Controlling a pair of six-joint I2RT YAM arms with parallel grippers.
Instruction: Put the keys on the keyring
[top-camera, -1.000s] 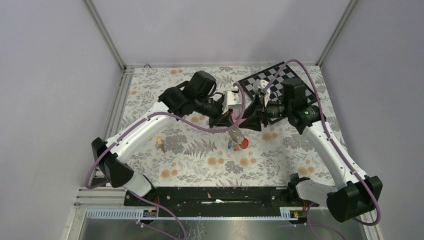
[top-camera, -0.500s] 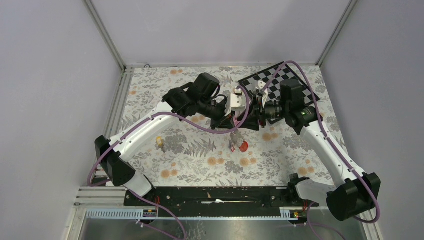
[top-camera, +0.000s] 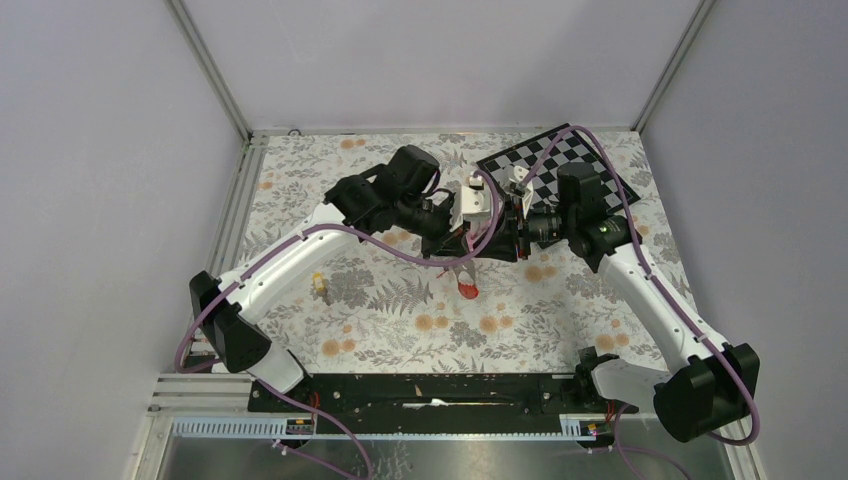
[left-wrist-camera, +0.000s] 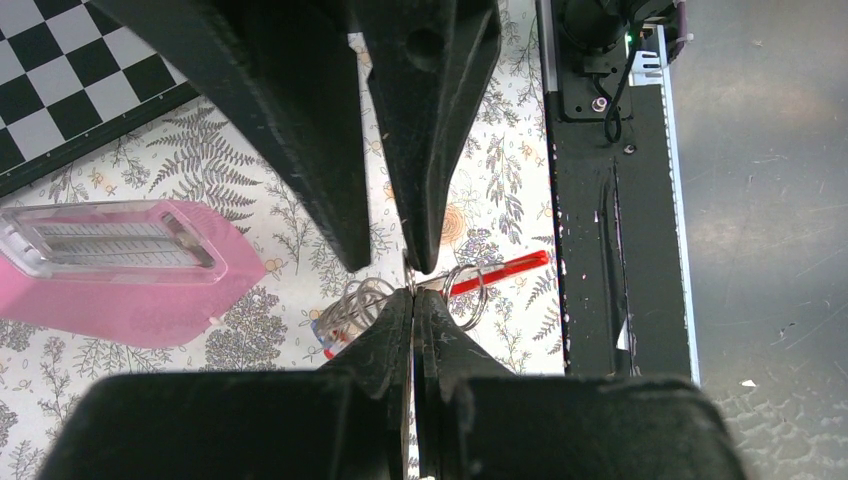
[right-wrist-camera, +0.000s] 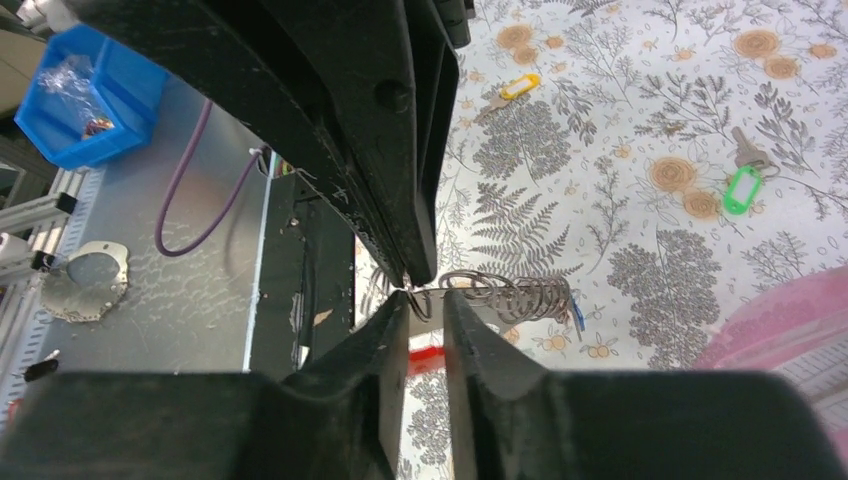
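Most of keyring (top-camera: 467, 290) hidden, top cam.

Top external view is taken from high above and behind the arm bases, tilted down, with the whole floral table (top-camera: 380, 320) covered from afar. Left wrist view is shot at close range along the left gripper (left-wrist-camera: 412, 296), faced toward the right gripper (left-wrist-camera: 388, 262). Right wrist view is set the opposite way, equally close. The keyring (left-wrist-camera: 350, 308) between the tips is shared by both wrist views.
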